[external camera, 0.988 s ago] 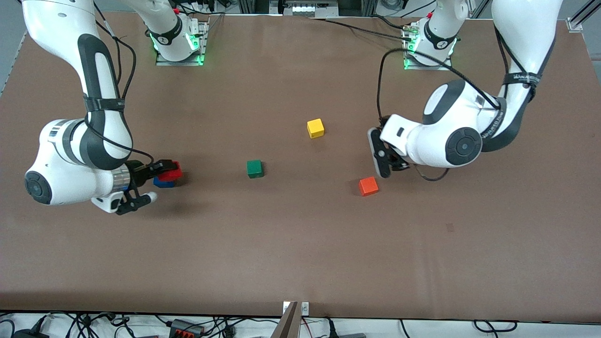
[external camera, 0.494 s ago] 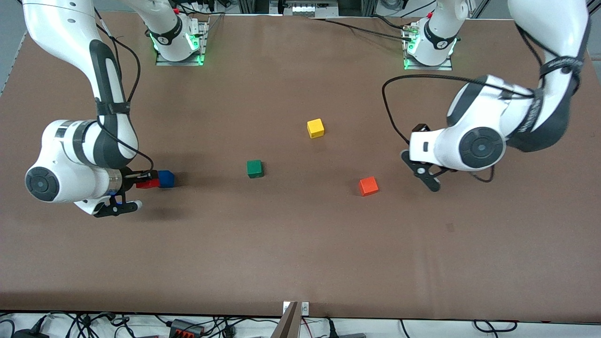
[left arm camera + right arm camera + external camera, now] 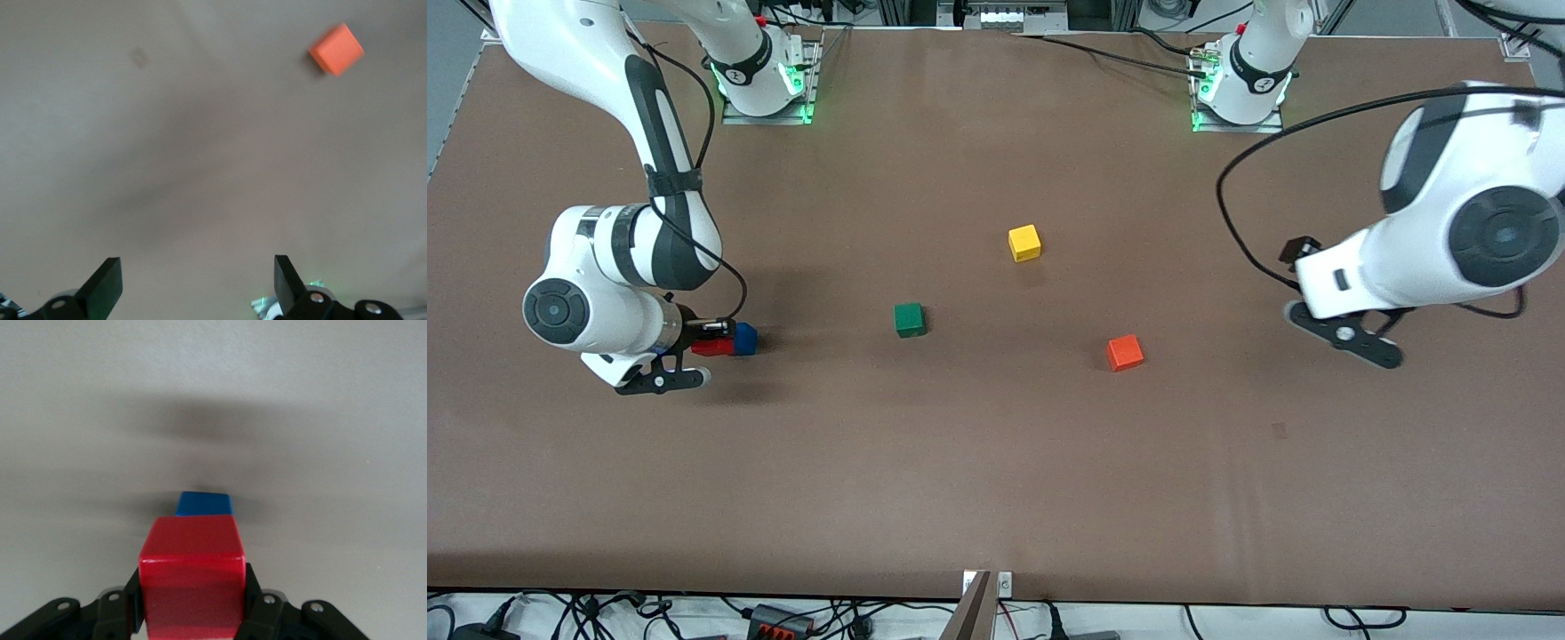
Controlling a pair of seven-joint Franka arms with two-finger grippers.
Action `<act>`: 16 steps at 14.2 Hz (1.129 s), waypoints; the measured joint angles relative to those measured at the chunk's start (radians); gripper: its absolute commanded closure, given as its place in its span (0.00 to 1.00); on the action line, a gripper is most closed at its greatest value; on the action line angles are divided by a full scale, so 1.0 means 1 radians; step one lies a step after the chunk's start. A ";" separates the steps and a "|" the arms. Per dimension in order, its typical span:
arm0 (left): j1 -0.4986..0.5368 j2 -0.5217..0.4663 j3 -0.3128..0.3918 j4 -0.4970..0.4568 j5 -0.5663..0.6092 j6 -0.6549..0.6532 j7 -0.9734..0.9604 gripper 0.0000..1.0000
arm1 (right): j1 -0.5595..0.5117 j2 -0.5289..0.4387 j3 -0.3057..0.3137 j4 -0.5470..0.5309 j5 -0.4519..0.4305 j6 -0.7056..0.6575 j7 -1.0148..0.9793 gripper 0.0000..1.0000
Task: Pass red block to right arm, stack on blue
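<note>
While right tool (image 3: 710, 342) clamps red block (image 3: 710, 347) above blue (image 3: 744, 339), left tool (image 3: 1347, 335) apart, brown table (image 3: 996, 462).

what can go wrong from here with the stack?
1. The right gripper is shut on the red block, which is held roughly over the blue block; lowering or releasing off-centre would likely miss.
2. The two cubes look very close, so a sideways correction may shove the blue block away.
3. The left gripper, open and empty, is moving away; little collision risk.
</note>
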 measured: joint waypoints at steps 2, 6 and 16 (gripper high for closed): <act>-0.005 -0.041 0.063 -0.011 -0.072 0.066 -0.088 0.00 | 0.000 -0.020 -0.004 -0.034 -0.012 0.024 0.006 1.00; -0.016 -0.214 0.174 -0.203 -0.183 0.321 -0.259 0.00 | 0.017 -0.032 -0.004 -0.091 -0.028 0.078 0.050 1.00; -0.159 -0.421 0.319 -0.463 -0.186 0.338 -0.253 0.00 | 0.049 -0.032 -0.005 -0.198 -0.043 0.204 0.096 1.00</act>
